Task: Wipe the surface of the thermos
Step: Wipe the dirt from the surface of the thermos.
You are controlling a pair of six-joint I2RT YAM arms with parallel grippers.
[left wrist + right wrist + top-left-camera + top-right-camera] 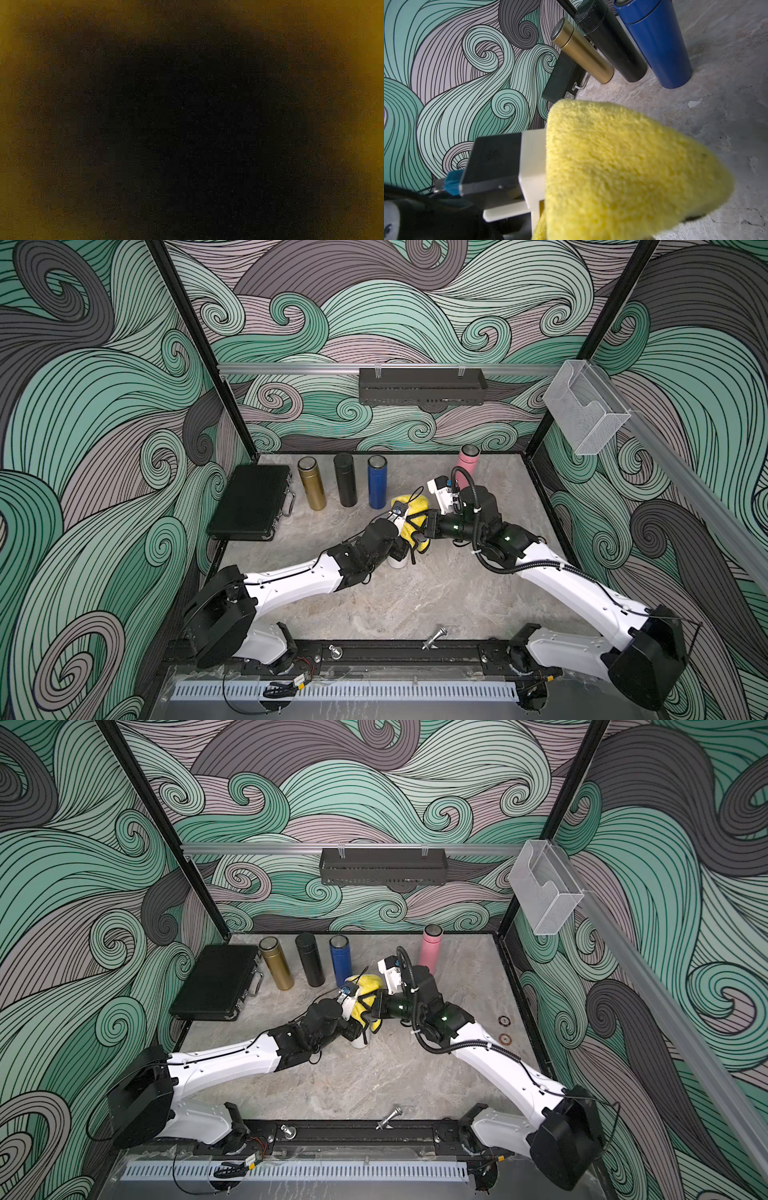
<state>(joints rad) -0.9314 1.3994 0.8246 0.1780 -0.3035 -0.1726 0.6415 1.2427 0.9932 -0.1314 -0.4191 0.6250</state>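
The thermos [397, 563] is white and stands near the middle of the table [415, 601], in front of the row of bottles. Only its bottom end shows in both top views. The rest is buried under a yellow cloth [417, 502] and the two wrists.

It is probably a smooth, stiff metal cylinder, light if empty, slick under hard fingers, and easy to tip if pushed high up. The safest hold would be low on the body, square across it, so the upper wall stays free for rubbing.

The cloth is thick, fluffy and limp. It takes the thermos's shape, and it will slide or bunch unless it is pinched firmly.

The left gripper [404, 548] sits right against the thermos just above the exposed base. Its fingers are hidden by the cloth, but they are closed and seem to be clamping the body. The left wrist view is dark with yellowish edges, so the cloth seems to cover that lens.

The right gripper [417, 529] comes in from the other side with its fingers pressed together on a fold of cloth, which also fills the right wrist view [623, 166].

Further back stand a blue bottle [377, 483], a black bottle [345, 481] and a gold bottle [312, 485]. A pink bottle [467, 464] stands apart, and a black case [251, 502] lies at the side.
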